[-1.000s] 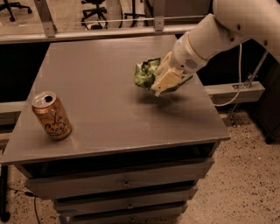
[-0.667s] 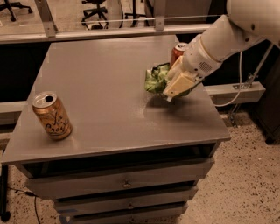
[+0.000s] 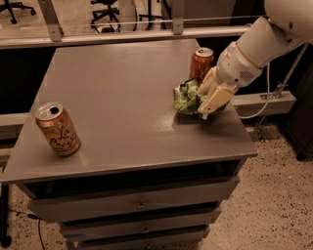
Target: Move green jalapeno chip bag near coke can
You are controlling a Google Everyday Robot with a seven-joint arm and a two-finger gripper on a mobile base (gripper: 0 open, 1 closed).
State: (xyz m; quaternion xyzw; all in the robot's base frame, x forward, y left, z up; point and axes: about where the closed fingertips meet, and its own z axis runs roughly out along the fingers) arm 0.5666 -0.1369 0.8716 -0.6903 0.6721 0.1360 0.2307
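The drawers (image 3: pixel 139 205) under the table (image 3: pixel 112 97) and the tan can (image 3: pixel 57 129) at its near left corner sit where they were a second ago. The bag (image 3: pixel 186 96) has shifted right and down, towards the table's right edge; it is now low over the top, and whether it touches the surface cannot be told. The gripper (image 3: pixel 201 105) is opening at the bag's right side, its pale fingers (image 3: pixel 215 97) pointing down and to the left. The white arm (image 3: pixel 259 46) has drawn back to the right and slants down from the upper right corner. This uncovers the coke can (image 3: pixel 201 62), which was hidden a second ago and now stands upright just behind the bag. Beyond are a rail (image 3: pixel 122 36) and chairs (image 3: pixel 105 10).
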